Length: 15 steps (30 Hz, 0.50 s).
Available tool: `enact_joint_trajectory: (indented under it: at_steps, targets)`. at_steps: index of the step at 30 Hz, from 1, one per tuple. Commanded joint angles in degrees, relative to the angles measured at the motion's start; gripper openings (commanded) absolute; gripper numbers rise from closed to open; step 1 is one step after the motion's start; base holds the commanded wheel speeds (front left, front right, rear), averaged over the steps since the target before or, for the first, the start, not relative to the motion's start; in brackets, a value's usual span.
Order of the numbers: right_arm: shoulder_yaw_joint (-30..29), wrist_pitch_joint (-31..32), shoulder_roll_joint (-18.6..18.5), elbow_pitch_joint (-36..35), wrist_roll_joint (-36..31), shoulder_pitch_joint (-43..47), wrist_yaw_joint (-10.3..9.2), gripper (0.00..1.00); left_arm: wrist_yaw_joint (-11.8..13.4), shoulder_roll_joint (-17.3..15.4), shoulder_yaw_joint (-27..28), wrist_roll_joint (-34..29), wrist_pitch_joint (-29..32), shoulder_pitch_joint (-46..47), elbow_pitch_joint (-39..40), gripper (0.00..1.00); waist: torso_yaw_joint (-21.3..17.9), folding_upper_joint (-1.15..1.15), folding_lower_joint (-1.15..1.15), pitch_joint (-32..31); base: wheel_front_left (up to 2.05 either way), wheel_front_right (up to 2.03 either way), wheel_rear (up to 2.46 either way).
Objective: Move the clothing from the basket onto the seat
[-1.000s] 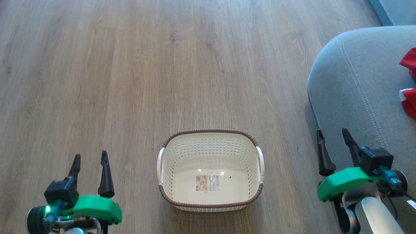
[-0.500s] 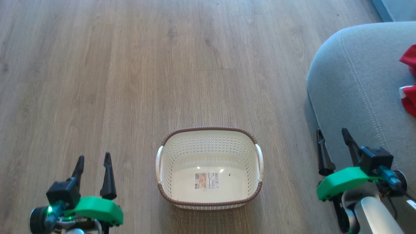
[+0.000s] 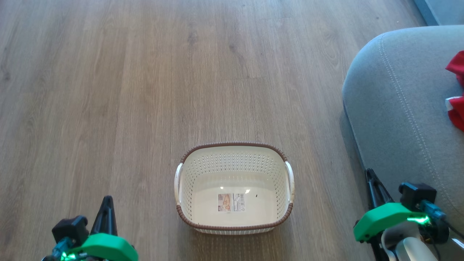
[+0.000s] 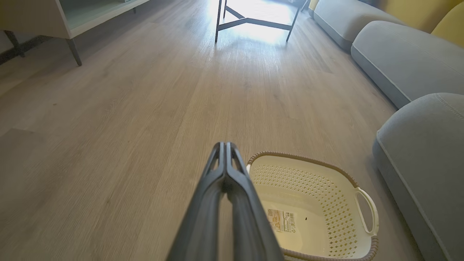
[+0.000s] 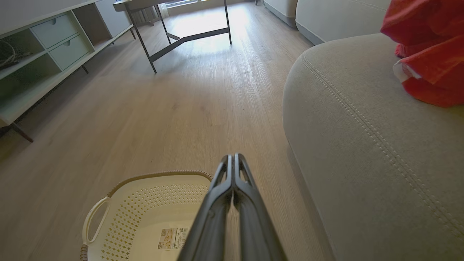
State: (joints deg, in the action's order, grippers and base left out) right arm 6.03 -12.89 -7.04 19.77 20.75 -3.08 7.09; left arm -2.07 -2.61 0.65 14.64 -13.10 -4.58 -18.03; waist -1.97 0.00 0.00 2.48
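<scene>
The left gripper (image 3: pixel 107 201) sits at the lower left of the head view with its two dark fingers pressed together into one point, holding nothing. The left wrist view shows them meeting tip to tip above the wooden floor (image 3: pixel 145 90). The right gripper (image 3: pixel 370 173), at the lower right, is likewise closed on nothing and hangs just beside the front edge of the grey seat (image 3: pixel 398 108).

Between the two arms, and apart from both, the cream basket (image 3: pixel 233 163) stands upright on the floor. It has a brown woven-look rim and a paper label (image 3: pixel 231 202) on its bare bottom. The seat rises to the robot's right, near the basket but not touching it.

The red clothing (image 3: pixel 457 67), with a white edge, lies on top of the seat at the right edge of the head view. Farther off, the right wrist view shows a dark-legged table (image 5: pixel 188 34) and a low cabinet with drawers (image 5: pixel 54 36).
</scene>
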Motion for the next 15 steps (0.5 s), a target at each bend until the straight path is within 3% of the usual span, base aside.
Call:
enact_joint_trajectory:
  at_steps: [1, 15]
  targets:
    - [-0.68, 0.33, 0.01, -1.92, 1.81, -2.11, 0.03, 0.0, -0.38, -0.08, 0.6, 1.78, 0.41, 2.37, 1.81, 0.0, 0.03, 0.0, 0.0, -0.04, 0.0, 0.0, 0.0]
    - [-1.97, 2.53, 0.39, -2.38, 10.44, -2.23, 0.08, 0.0, -1.0, -0.11, 1.11, 11.06, 2.62, 3.26, 2.23, 0.0, 0.27, 0.0, 0.0, -0.31, 0.0, 0.0, 0.0]
